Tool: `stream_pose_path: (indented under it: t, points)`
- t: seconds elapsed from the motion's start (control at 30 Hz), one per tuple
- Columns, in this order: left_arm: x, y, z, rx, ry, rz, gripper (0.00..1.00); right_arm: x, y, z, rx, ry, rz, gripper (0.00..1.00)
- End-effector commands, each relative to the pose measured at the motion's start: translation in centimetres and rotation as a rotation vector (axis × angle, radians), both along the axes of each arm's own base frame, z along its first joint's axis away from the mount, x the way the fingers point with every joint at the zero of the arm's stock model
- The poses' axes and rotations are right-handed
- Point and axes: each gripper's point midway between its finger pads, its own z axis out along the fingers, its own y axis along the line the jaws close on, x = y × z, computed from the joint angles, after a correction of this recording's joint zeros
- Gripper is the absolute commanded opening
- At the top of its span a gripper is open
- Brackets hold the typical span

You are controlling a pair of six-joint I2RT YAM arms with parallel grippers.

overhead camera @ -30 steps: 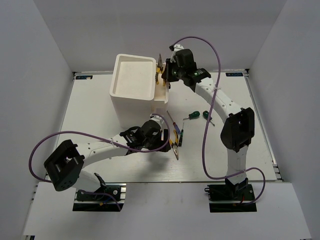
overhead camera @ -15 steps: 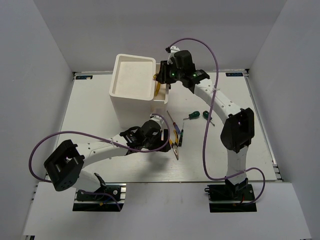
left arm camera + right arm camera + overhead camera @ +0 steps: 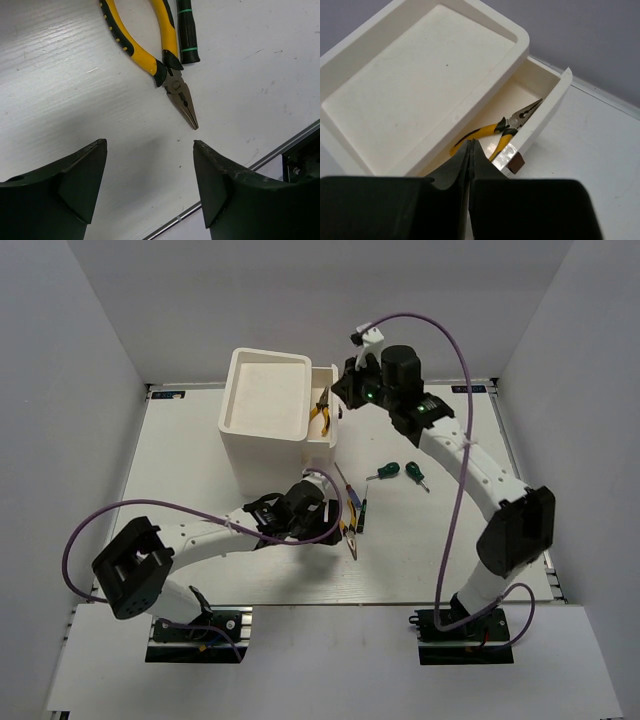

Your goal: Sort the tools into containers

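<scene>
The white box (image 3: 268,405) stands at the back left with a drawer (image 3: 327,425) pulled out of its right side. Yellow-and-black pliers (image 3: 322,410) lie in that drawer (image 3: 542,107), also visible as pliers (image 3: 492,132) in the right wrist view. My right gripper (image 3: 344,392) hovers just right of and above the drawer, shut and empty (image 3: 470,143). A second pair of pliers (image 3: 150,55) lies on the table beside a dark screwdriver (image 3: 187,30). My left gripper (image 3: 150,142) is open just short of the plier nose and touches nothing (image 3: 326,524).
Two green-handled screwdrivers (image 3: 385,472) (image 3: 414,473) lie right of centre. A thin screwdriver (image 3: 346,480) lies next to the box's front corner. A dark knob (image 3: 516,162) sticks out of the drawer front. The table's metal edge rail (image 3: 280,150) runs close to my left fingers.
The right gripper let the pliers drop into the drawer, pulled back up and to the right, and shut. The left arm has barely moved.
</scene>
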Motion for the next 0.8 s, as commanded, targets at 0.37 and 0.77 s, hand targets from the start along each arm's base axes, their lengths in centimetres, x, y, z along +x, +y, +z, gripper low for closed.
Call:
stream_pose_path:
  t: [0.37,0.77]
  points:
    - [1.4,-3.0,-1.4,0.062,0.042,0.032,0.79,-3.8,-11.2,-5.6,-0.180,0.026,-0.109,0.25]
    - [5.5,-3.3,-2.0,0.107,-0.005,0.263,0.71,-8.3,-14.6,-11.1,-0.181,0.168,-0.113,0.25]
